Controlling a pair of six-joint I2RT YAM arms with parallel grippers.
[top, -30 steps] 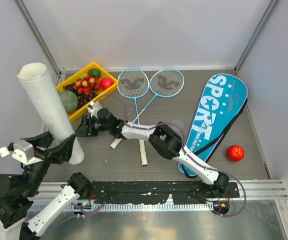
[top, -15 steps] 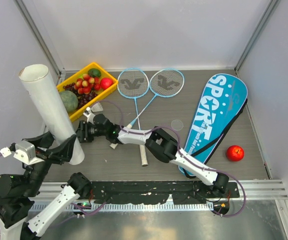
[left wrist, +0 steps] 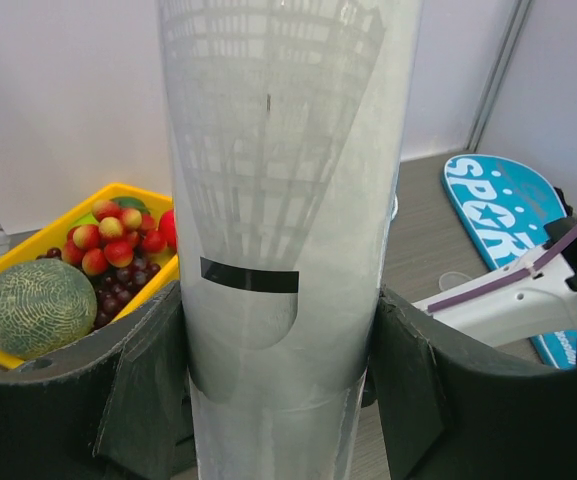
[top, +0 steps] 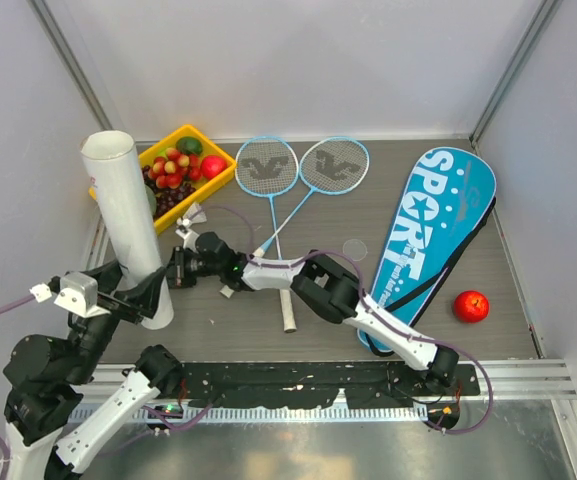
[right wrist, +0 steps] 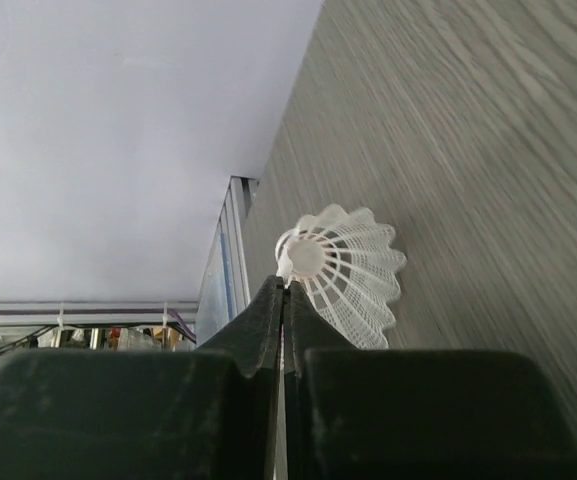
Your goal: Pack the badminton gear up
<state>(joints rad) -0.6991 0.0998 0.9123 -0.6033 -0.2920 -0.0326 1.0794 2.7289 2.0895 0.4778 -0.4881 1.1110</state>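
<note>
Lab test booth; plain white walls point(top: 298, 70); metal corner posts point(top: 508, 75); grey table point(top: 383, 200)

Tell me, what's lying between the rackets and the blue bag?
A small clear round disc lies on the table between the rackets and the bag; nearer the camera, the right arm crosses that gap. The top view shows it.

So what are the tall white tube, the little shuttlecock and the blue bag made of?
The tube looks like thin frosted plastic, matte: a netted shadow shows through its wall. The shuttlecock looks like white plastic mesh with a scalloped rim, though it could be feathers. The bag seems to be smooth blue fabric with printed white letters, probably nylon.
</note>
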